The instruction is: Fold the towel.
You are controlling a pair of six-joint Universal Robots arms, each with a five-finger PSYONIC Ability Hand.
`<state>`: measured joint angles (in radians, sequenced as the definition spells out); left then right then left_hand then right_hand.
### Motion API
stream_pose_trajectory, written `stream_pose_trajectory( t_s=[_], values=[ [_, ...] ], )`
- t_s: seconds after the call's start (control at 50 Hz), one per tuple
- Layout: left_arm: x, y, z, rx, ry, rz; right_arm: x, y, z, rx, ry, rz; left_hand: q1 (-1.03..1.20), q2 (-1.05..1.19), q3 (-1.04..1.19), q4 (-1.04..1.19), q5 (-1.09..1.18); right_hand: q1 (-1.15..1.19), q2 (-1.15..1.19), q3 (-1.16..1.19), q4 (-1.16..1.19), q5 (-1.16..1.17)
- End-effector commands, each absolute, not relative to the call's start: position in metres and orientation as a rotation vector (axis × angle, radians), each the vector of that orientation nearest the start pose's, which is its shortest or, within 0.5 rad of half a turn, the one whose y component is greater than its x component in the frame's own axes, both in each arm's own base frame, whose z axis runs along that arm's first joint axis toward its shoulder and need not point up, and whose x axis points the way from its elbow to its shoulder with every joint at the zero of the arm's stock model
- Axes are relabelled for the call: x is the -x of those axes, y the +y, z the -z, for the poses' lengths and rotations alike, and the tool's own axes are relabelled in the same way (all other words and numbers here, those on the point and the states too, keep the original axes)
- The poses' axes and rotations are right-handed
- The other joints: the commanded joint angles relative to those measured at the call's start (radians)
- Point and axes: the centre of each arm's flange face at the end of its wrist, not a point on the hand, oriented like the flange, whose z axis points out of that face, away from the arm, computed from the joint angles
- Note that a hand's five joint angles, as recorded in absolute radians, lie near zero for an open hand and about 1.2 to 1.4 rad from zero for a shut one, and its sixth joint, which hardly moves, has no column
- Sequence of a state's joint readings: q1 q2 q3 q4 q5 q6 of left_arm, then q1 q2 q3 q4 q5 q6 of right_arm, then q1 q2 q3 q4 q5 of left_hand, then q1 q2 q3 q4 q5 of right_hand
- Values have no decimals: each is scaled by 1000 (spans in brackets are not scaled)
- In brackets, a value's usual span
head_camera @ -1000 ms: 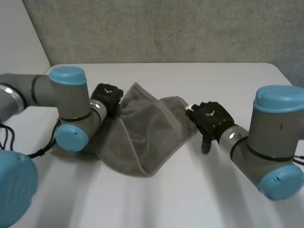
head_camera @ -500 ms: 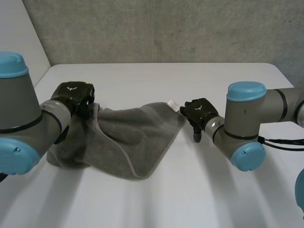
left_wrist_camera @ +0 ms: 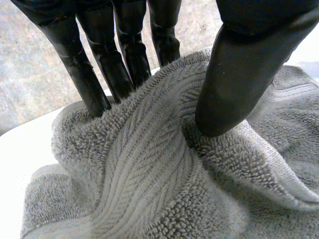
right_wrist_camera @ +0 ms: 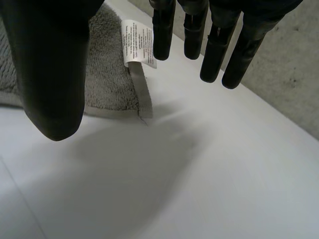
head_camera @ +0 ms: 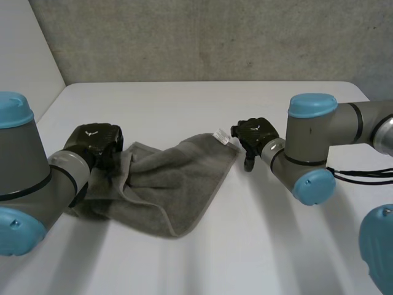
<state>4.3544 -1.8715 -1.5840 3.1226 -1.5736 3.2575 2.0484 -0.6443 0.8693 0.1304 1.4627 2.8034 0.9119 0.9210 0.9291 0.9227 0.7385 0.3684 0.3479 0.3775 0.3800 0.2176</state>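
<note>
Backdrop: grey wall (head_camera: 215, 37) is standing behind a white surface (head_camera: 202, 258).
Head view, towel: the grey towel (head_camera: 172, 178) is lying rumpled on the surface between the two hands, its near edge sagging toward the middle.
Head view, left hand: the left hand (head_camera: 95, 141) is gripping the towel's left end.
Head view, right hand: the right hand (head_camera: 253, 136) is hovering just right of the towel's far right corner, beside a white label (head_camera: 221, 136).
Left wrist view: straight fingers (left_wrist_camera: 124, 55) are pressing into a raised fold of towel (left_wrist_camera: 149, 189) while the thumb (left_wrist_camera: 239, 69) is pinching it from the opposite side.
Right wrist view: fingers (right_wrist_camera: 214, 45) and thumb (right_wrist_camera: 50, 64) are hanging straight and apart, holding nothing; the label (right_wrist_camera: 138, 44) and towel corner (right_wrist_camera: 107, 74) are lying beneath them on the surface (right_wrist_camera: 199, 189).
</note>
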Motion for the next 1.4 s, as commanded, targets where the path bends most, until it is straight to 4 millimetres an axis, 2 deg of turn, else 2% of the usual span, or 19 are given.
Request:
stream_pose_trajectory(
  t_s=[0.02,0.12,0.28,0.62,0.92,1.06,1.1,1.16,1.2,1.4],
  values=[
    [236,-260,-208,-615,2616,1887,-342,-350,-130,991,2253,1587,-9,-18,-26,-19,-10,25,45,16,13,1],
    [235,-254,-210,-616,2611,1899,-346,-359,-122,935,2267,1555,-9,-18,-26,-19,-10,28,48,19,16,4],
    [234,-249,-211,-617,2589,1936,-350,-367,-122,866,2259,1554,-9,-18,-26,-19,-10,34,54,25,22,10],
    [227,-231,-218,-614,2574,1962,-353,-376,-121,762,2254,1535,-8,-18,-26,-19,-10,63,84,54,51,39],
    [229,-225,-219,-645,2578,1988,-351,-382,-106,716,2268,1497,-23,-32,-40,-34,-24,139,160,130,128,116],
    [229,-225,-219,-646,2579,1985,-352,-383,-104,705,2263,1497,-23,-32,-40,-34,-24,280,301,271,269,256],
    [229,-225,-219,-646,2579,1985,-352,-383,-105,697,2255,1499,-23,-32,-40,-34,-24,429,450,420,418,405],
    [229,-225,-219,-645,2578,1988,-353,-383,-105,694,2252,1494,-23,-32,-40,-34,-24,471,492,462,460,447],
    [229,-225,-219,-645,2578,1988,-353,-383,-106,695,2246,1491,-23,-32,-40,-34,-24,588,608,579,576,564],
    [229,-225,-219,-644,2580,1986,-354,-382,-113,676,2231,1486,-32,-41,-49,-43,-33,744,764,734,732,720]
  ],
)
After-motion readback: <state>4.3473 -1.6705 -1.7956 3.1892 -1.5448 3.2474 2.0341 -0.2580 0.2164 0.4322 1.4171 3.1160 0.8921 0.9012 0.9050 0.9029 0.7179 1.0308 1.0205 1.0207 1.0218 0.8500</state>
